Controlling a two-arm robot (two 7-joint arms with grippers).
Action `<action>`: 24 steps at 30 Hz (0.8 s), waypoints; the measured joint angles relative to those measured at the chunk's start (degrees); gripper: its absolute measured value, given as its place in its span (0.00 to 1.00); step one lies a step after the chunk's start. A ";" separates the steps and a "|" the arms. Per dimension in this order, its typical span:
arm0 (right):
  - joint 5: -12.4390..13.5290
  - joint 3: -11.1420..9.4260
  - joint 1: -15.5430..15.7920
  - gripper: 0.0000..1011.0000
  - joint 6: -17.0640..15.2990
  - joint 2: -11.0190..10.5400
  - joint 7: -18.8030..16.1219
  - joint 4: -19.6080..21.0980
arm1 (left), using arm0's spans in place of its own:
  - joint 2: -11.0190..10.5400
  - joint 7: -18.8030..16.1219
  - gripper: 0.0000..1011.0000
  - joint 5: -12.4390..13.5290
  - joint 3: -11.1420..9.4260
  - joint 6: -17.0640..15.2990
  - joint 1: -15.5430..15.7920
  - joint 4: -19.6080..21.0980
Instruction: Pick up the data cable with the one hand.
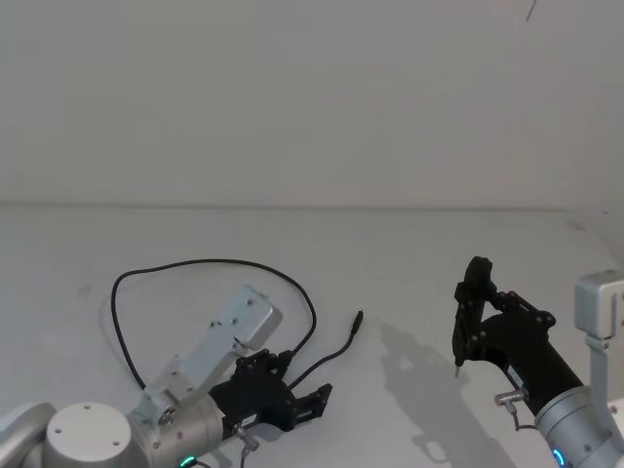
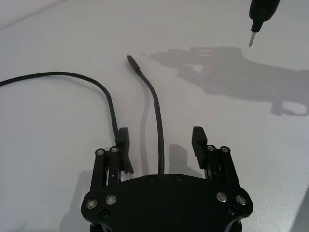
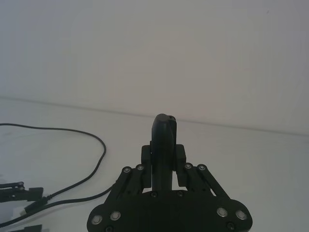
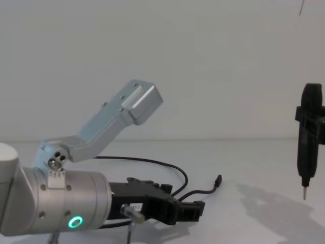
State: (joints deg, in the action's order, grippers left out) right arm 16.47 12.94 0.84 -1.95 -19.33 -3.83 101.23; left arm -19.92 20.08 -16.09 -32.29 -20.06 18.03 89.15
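1. A white table (image 1: 409, 244) spans the head view, matte and plain, and meets the wall along a straight line.
2. The wall (image 1: 312, 97) behind it is bare and off-white.
3. A thin dark line (image 1: 531, 10) hangs in from the top of the wall at the right.
4. A black pen-shaped tool (image 4: 310, 132) stands upright over the table's right side, its thin metal tip pointing down and clear of the surface.
5. A soft grey shadow (image 2: 227, 65) lies on the table beside that tip.
6. A small silver fitting (image 1: 507, 397) on the right gripper's body sits just below the tool in the head view.
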 joint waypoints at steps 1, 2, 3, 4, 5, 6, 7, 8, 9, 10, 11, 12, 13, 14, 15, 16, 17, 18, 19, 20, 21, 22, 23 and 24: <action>0.00 0.00 0.00 0.28 0.00 0.00 0.00 0.00 | 0.41 0.11 0.77 0.00 -0.04 0.28 0.20 -0.60; 0.00 0.00 0.00 0.28 0.00 0.00 0.00 0.00 | 0.41 0.11 0.76 0.00 -0.04 0.28 0.20 -0.60; 0.00 0.00 0.00 0.28 0.00 0.00 0.00 0.00 | 0.76 0.23 0.72 0.01 -0.07 0.52 0.34 -1.06; 0.00 0.00 0.00 0.28 0.00 0.00 0.00 0.00 | 1.20 0.38 0.66 0.02 -0.12 0.79 0.50 -1.59; 0.00 0.00 0.00 0.28 0.00 0.00 0.00 0.00 | 1.36 0.43 0.64 0.03 -0.14 0.90 0.58 -1.82; 0.00 0.00 0.00 0.28 0.00 0.00 0.00 0.00 | 1.47 0.48 0.62 0.03 -0.16 0.99 0.62 -1.99; 0.00 0.00 0.00 0.28 0.00 0.00 0.00 0.00 | 1.85 0.62 0.60 0.04 -0.22 1.20 0.75 -2.46; 0.00 0.00 0.00 0.28 0.00 0.00 0.00 0.00 | 2.03 0.68 0.54 0.05 -0.24 1.28 0.82 -2.67; 0.00 0.00 0.00 0.28 0.00 0.00 0.00 0.00 | 2.22 0.75 0.52 0.06 -0.27 1.36 0.88 -2.92; 0.00 0.00 0.00 0.28 0.00 0.00 0.00 0.00 | 2.35 0.81 0.51 0.07 -0.29 1.44 0.92 -3.03; 0.00 0.00 0.00 0.28 0.00 0.00 0.00 0.00 | 2.48 0.86 0.48 0.08 -0.31 1.51 0.97 -3.24; 0.00 0.00 0.00 0.28 0.00 0.00 0.00 0.00 | 2.71 0.96 0.43 0.09 -0.34 1.64 1.05 -3.54; 0.00 0.00 0.00 0.28 0.00 0.00 0.00 0.00 | 2.91 1.06 0.40 0.11 -0.37 1.73 1.13 -3.83; 0.00 0.00 0.00 0.28 0.00 0.00 0.00 0.00 | 2.91 1.06 0.38 0.11 -0.37 1.73 1.13 -3.83; 0.00 0.00 0.00 0.28 0.00 0.00 0.00 0.00 | 3.17 1.18 0.34 0.14 -0.40 1.83 1.19 -4.09; 0.00 0.00 0.00 0.28 0.00 0.00 0.00 0.00 | 3.27 1.22 0.28 0.15 -0.41 1.85 1.21 -4.23; 0.00 0.00 0.00 0.28 0.00 0.00 0.00 0.00 | 3.49 1.30 0.28 0.18 -0.42 1.89 1.26 -4.42; 0.00 0.00 0.00 0.28 0.00 0.00 0.00 0.00 | 3.49 1.30 0.26 0.18 -0.42 1.89 1.26 -4.42; 0.00 0.00 0.00 0.28 0.00 0.00 0.00 0.00 | 3.66 1.37 0.20 0.21 -0.43 1.94 1.29 -4.58; 0.00 0.00 0.00 0.28 0.00 0.00 0.00 0.00 | 3.74 1.41 0.18 0.24 -0.43 1.97 1.29 -4.65; 0.00 0.00 0.00 0.28 0.00 0.00 0.00 0.00 | 3.89 1.43 0.14 0.28 -0.42 2.01 1.30 -4.75; 0.00 0.00 0.00 0.28 0.00 0.00 0.00 0.00 | 4.02 1.45 0.12 0.32 -0.40 2.03 1.30 -4.81; 0.00 0.00 0.00 0.28 0.00 0.00 0.00 0.00 | 4.02 1.45 0.09 0.32 -0.40 2.03 1.30 -4.81; 0.00 0.00 0.00 0.28 0.00 0.00 0.00 0.00 | 4.13 1.45 0.06 0.36 -0.33 2.05 1.29 -4.81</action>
State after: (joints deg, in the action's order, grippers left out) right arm 16.47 12.94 0.84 -1.95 -19.33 -3.83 101.23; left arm -15.79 21.53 -15.73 -32.62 -18.01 19.32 84.33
